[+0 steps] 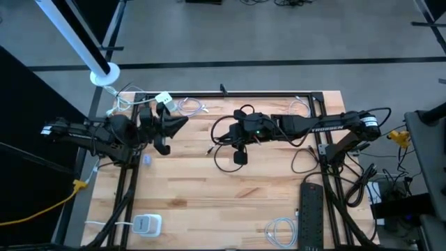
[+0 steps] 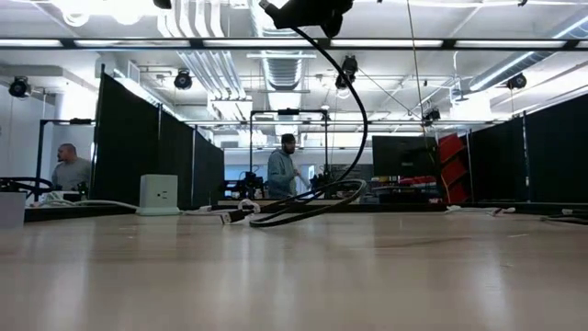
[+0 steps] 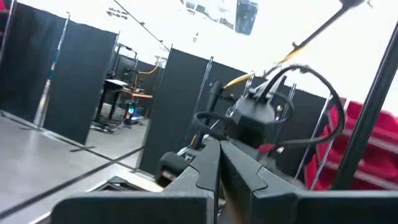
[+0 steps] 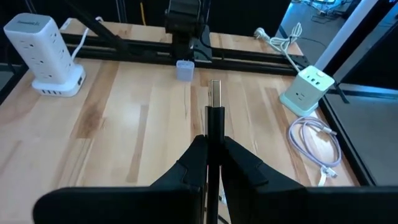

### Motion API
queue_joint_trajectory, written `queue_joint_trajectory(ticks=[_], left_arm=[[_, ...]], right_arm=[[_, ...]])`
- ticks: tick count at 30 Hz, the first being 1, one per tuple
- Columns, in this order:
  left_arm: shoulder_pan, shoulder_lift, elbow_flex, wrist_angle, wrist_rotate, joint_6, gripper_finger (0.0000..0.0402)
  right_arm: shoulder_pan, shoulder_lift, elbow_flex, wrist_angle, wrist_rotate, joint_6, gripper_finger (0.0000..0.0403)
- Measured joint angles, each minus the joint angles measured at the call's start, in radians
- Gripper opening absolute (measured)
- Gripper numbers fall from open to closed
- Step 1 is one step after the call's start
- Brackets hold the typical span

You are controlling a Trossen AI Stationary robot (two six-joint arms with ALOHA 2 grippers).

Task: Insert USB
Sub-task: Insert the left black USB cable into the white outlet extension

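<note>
Well, my right fingers [image 4: 211,163] were pinched nearly shut on the black body of the USB plug [image 4: 214,93], its bare metal tip sticking out ahead of them, level over the wooden counter [image 4: 124,134]. From above, that right gripper [image 1: 240,143] hung over the middle of the counter with the black cable [image 1: 224,162] looped loosely beneath it. My left fingers [image 3: 219,171] were closed flat against each other with nothing between them, lifted and pointed out across the room; that left gripper [image 1: 167,125] waited over the far left part of the counter. Ahead of the plug's tip stood a small pale-blue block [image 4: 185,70], and off to one side a pale green cube charger [image 4: 308,92] with ports on its face, a white cable [image 4: 317,144] coiled beside it; a taller white power tower [image 4: 43,53] stood at the opposite side. I could not tell which of these was the intended socket. To do the step well, I judged I needed to keep the grip firm so the plug could not twist, square the metal tip with the chosen port, and approach slowly and straight. A light charger would likely slide when pushed, so bracing it with my idle left fingers seemed wise.
</note>
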Motion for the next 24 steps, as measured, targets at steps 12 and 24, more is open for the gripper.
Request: queue_joint_trajectory(ticks=[12,24], left_arm=[[-0.001,0.061,0.0,0.029,0.0,-0.034,0.0],[-0.001,0.063,0.0,-0.043,0.057,0.09,0.0]], right_arm=[[0.028,-0.001,0.0,-0.05,-0.01,0.05,0.0019],[0.105,-0.031,-0.001,-0.05,0.001,0.012,0.0019]])
